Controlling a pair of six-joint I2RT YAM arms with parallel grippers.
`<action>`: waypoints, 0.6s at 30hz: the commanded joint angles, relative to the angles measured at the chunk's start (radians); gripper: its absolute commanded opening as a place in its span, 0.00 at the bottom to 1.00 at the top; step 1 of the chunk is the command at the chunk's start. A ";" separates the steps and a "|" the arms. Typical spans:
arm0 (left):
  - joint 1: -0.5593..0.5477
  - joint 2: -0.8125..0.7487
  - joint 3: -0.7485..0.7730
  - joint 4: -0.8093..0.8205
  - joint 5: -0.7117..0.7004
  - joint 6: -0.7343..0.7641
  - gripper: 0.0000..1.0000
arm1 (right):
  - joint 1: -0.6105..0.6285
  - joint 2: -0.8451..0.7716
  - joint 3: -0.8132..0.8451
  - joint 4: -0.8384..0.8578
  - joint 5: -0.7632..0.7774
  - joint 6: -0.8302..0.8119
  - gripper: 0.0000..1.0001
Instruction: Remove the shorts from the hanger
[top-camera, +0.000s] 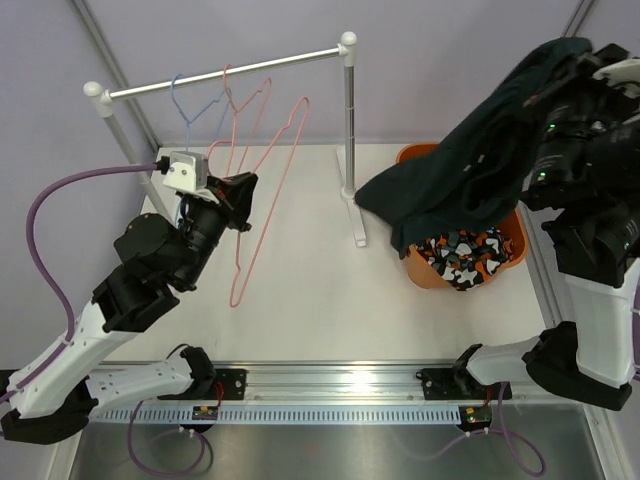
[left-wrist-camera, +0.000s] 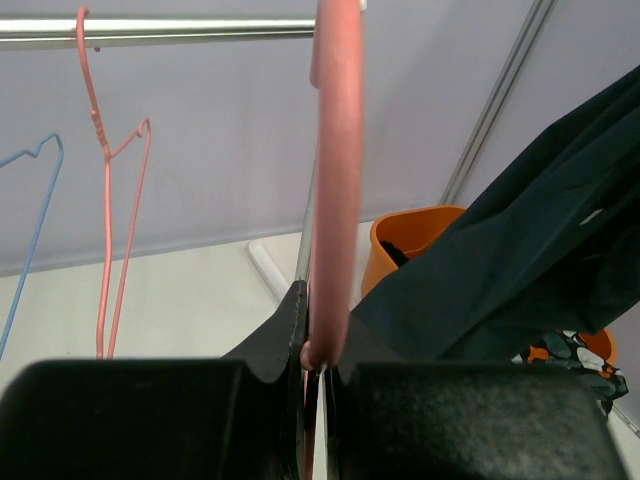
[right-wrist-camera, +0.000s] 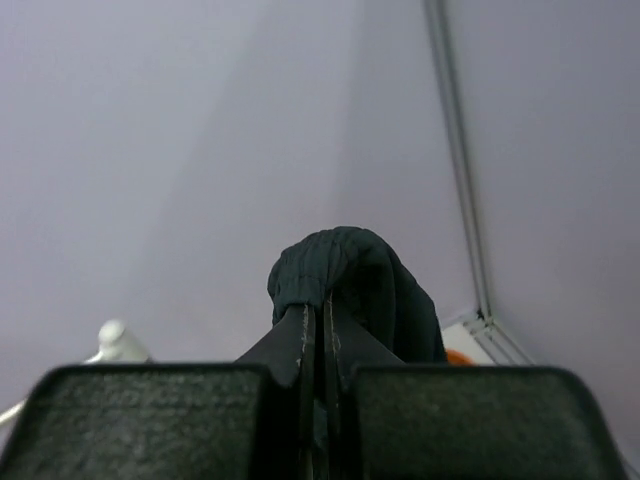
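Observation:
My right gripper (right-wrist-camera: 322, 312) is shut on the waistband of a black pair of shorts (top-camera: 470, 165) and holds it high over the orange basket (top-camera: 516, 262); the fabric hangs down to the left of the basket. It also shows in the left wrist view (left-wrist-camera: 520, 270) and the right wrist view (right-wrist-camera: 345, 270). The camouflage shorts (top-camera: 462, 258) lie in the basket. My left gripper (top-camera: 240, 192) is shut on a bare pink hanger (top-camera: 262, 190), which shows as a thick pink wire in the left wrist view (left-wrist-camera: 335, 180). A second black pair is not in view.
A metal rail (top-camera: 225, 75) on white posts holds a blue hanger (top-camera: 197, 105) and another pink hanger (top-camera: 240, 115). The rail's right post (top-camera: 352, 140) stands just left of the basket. A purple cable (top-camera: 50, 215) loops off my left arm.

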 joint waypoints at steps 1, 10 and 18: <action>-0.001 -0.027 -0.033 0.029 -0.029 -0.015 0.00 | -0.034 -0.009 -0.058 0.402 0.124 -0.295 0.00; -0.001 -0.022 -0.081 0.034 0.013 -0.038 0.00 | -0.172 0.006 -0.234 -0.001 -0.037 0.094 0.00; -0.003 -0.017 -0.073 0.003 0.019 -0.041 0.00 | -0.395 0.095 -0.235 -0.250 -0.392 0.389 0.00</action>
